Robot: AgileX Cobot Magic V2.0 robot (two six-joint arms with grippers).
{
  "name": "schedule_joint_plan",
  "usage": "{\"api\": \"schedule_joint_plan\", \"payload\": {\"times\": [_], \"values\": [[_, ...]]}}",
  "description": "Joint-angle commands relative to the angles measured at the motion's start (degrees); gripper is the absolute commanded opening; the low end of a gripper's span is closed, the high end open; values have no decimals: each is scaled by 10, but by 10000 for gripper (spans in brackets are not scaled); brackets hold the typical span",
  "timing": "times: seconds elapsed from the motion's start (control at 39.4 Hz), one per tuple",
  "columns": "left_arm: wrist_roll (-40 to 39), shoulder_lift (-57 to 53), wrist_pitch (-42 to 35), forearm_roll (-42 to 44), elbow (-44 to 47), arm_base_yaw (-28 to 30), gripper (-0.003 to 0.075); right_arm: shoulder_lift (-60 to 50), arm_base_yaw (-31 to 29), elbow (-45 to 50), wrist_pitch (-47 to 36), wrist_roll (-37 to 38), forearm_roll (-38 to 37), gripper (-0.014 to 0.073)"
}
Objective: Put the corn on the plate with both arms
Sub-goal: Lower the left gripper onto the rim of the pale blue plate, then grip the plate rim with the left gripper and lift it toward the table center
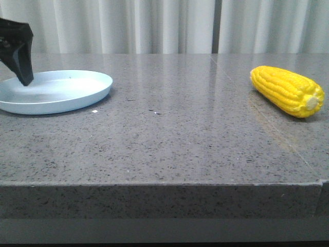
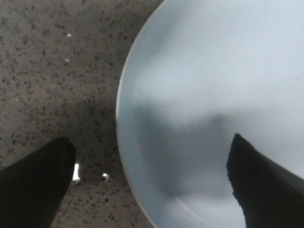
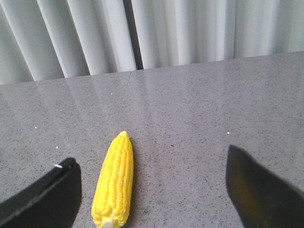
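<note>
The pale blue plate (image 1: 56, 92) lies at the table's far left. The yellow corn (image 1: 288, 91) lies at the far right, its pale stem end towards the front right. My left gripper (image 1: 21, 67) hangs well above the plate's left part; only one black tip shows in the front view. In the left wrist view it (image 2: 152, 152) is open and empty, over the plate's rim (image 2: 124, 142). My right gripper (image 3: 152, 161) is open and empty, high over the table. The corn (image 3: 116, 180) lies on the table well beyond its fingers, untouched.
The grey speckled stone table (image 1: 164, 139) ends in a front edge near the camera. A seam (image 1: 272, 123) runs through its right part beside the corn. White curtains (image 1: 164, 25) hang behind the table.
</note>
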Motion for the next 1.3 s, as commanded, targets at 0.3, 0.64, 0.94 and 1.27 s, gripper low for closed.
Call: {"api": "schedule_joint_plan", "payload": {"times": [0.3,0.64,0.94,1.27], "values": [[-2,3,-23,-12,-21,-4,392,7,-4,-21,-50,-6,1,640],[-2,3,-23,-12,-21,-4,-10,7,-4,-21,-50,-6,1,640],[-2,-18,-33,-52,-45,-4,-20,7,-4,-21,-50,-6,1,640],[60,-34,-12,-221,-104,-56,-20,7,-4,-21,-50,-6,1,640]]}}
